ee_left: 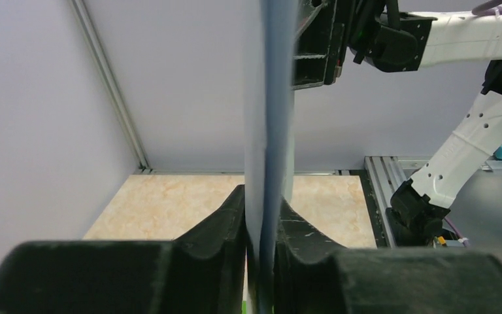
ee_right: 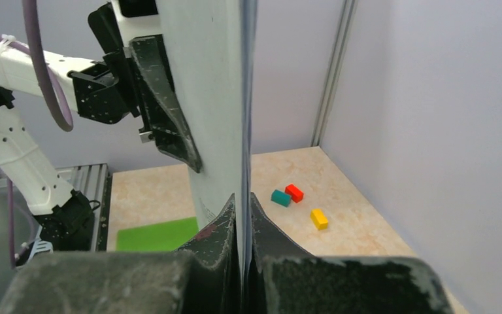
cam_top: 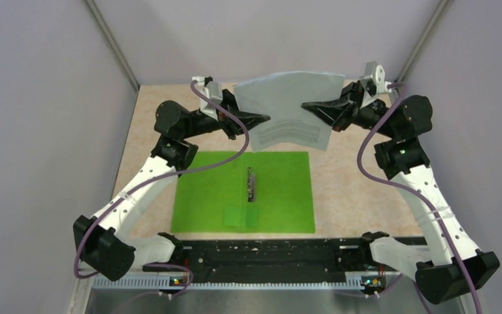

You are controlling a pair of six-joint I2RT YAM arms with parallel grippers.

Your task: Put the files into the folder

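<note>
The files (cam_top: pixel 291 108), white sheets with small black text, hang in the air between both grippers, above the table's far half. My left gripper (cam_top: pixel 266 118) is shut on their left edge; the sheets (ee_left: pixel 268 131) stand edge-on between its fingers. My right gripper (cam_top: pixel 306 106) is shut on their right edge, and the sheets (ee_right: pixel 219 98) run between its fingers too. The green folder (cam_top: pixel 274 196) lies open and flat on the table below, its metal clip (cam_top: pixel 252 183) along the spine. A corner of the folder (ee_right: pixel 157 234) shows in the right wrist view.
A teal block (ee_right: pixel 280 197), a red block (ee_right: pixel 294 192) and a yellow block (ee_right: pixel 319 218) lie on the table near the back wall. A metal rail (cam_top: pixel 261 252) with the arm bases runs along the near edge. Grey walls close the sides.
</note>
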